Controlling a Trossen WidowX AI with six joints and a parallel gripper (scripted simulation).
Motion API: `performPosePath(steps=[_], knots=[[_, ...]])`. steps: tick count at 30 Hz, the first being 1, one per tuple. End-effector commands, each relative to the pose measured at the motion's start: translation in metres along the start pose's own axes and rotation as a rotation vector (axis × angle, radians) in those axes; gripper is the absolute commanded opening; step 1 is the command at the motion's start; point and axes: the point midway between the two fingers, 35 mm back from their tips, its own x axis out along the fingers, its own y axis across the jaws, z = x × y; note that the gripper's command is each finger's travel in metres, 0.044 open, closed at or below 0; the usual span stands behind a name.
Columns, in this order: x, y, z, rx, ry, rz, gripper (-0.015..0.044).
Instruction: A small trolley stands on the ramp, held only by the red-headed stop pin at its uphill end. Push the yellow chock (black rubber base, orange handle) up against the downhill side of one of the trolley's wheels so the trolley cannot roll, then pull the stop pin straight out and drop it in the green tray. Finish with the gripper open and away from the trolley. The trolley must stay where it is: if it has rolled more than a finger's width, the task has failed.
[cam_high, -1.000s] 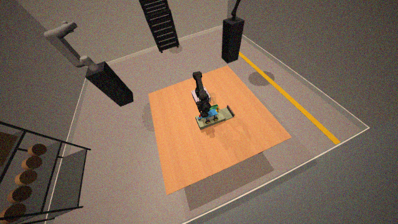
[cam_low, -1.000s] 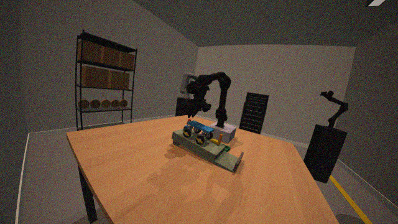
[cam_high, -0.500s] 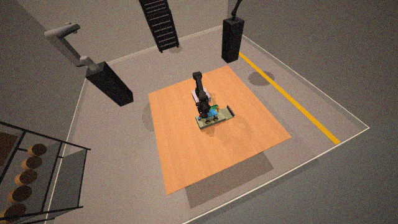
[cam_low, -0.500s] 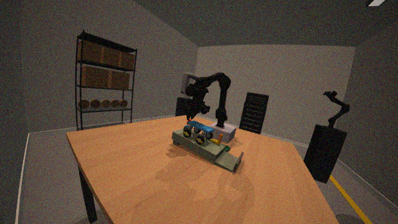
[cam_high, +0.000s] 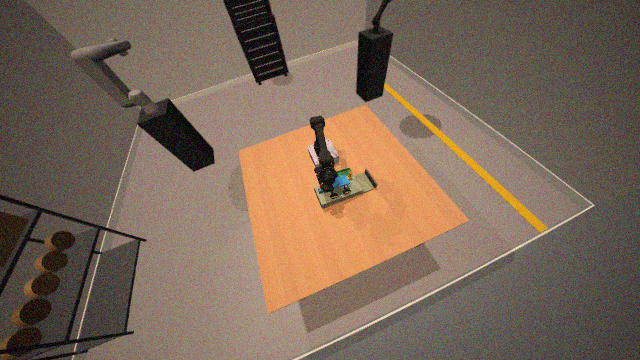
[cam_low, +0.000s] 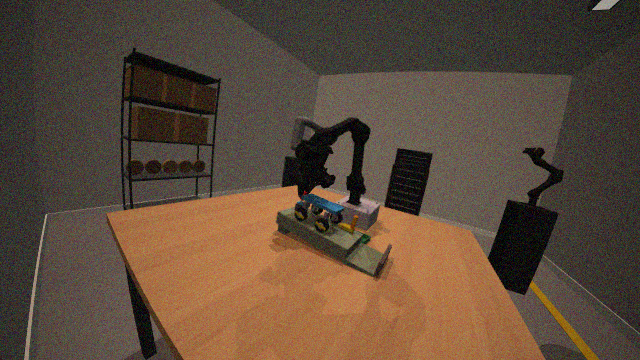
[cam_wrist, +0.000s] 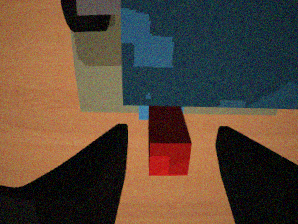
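Note:
The trolley with a blue deck (cam_high: 342, 182) (cam_low: 322, 203) (cam_wrist: 210, 60) stands on the grey-green ramp (cam_high: 362, 184) (cam_low: 345, 241) (cam_wrist: 97, 92). The red-headed stop pin (cam_low: 305, 193) (cam_wrist: 170, 159) stands at its uphill end. My gripper (cam_wrist: 173, 135) is part open above that end; its fingers are either side of the pin's head, apart from it, with nothing held. The yellow chock (cam_low: 346, 228) with its orange handle upright is just downhill of the trolley's far lower wheel; whether it touches cannot be told. The green tray (cam_high: 344, 172) (cam_low: 366, 239) is partly hidden behind the ramp.
The arm's pale base block (cam_low: 367, 212) stands on the wooden table (cam_high: 300, 260) (cam_low: 225, 280) behind the ramp. An upright end stop (cam_high: 370, 179) (cam_low: 385, 257) closes the ramp's low end. Shelves and other pedestal arms stand away from the table.

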Motion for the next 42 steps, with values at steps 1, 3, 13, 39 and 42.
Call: performPosePath(steps=[1,3,13,39,42], knots=[[0.007,0.002,0.001,-0.007,-0.003,0.008,0.019],[0.01,0.002,0.001,-0.007,-0.003,0.008,0.019],[0.017,0.002,0.001,-0.001,0.001,0.004,0.0164],[0.005,0.004,-0.001,-0.007,-0.003,0.008,0.0],[0.003,0.004,-0.001,-0.007,-0.003,0.008,0.0]])
